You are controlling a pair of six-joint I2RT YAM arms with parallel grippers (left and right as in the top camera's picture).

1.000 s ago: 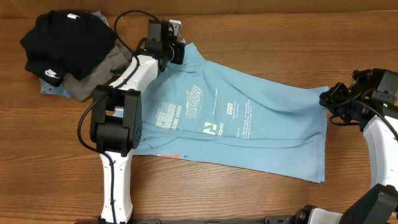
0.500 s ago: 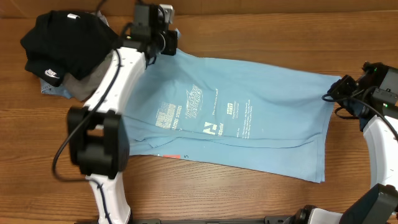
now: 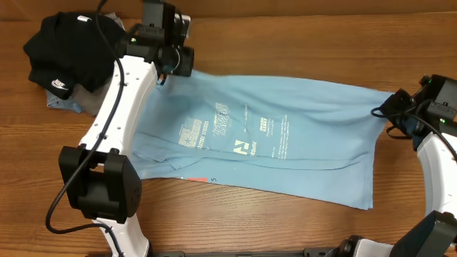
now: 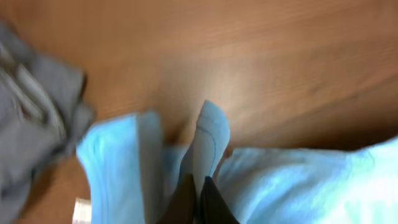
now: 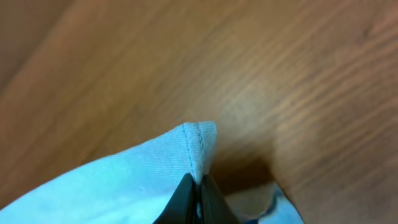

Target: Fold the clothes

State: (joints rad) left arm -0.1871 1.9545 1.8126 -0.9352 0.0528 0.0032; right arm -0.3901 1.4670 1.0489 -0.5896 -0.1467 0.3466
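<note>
A light sky-blue short-sleeved cotton T-shirt [image 3: 285, 153] lies with its near part on the brown wooden bench [image 3: 300, 43] and its far edge held up in the air, its length running from left to right in the overhead view. White printed text [image 3: 235, 132] and logos are seen facing up near the middle of the cloth, and a small red tag [image 3: 198, 179] is seen at the near edge, towards the left. A long crease is seen running along the near part of the fabric.

The far left corner of the T-shirt is pinched by the left gripper [image 3: 171, 66]. In the left wrist view its dark fingers are pressed together on a narrow upstanding fold of blue cloth, with bare wood beyond it. The far right corner is clamped by the right gripper [image 3: 387, 113]. In the right wrist view a stitched hem corner is seen caught between the closed fingertips and raised well above the wood. Between the two grips the far edge of the cloth is drawn out almost straight.

A crumpled black garment with a white logo [image 3: 71, 43] is piled at the far left of the bench, on top of a rumpled grey garment [image 3: 89, 100]. Both lie just beside the left arm. The grey garment is seen close to the pinched corner, though contact with the T-shirt cannot be judged.
</note>
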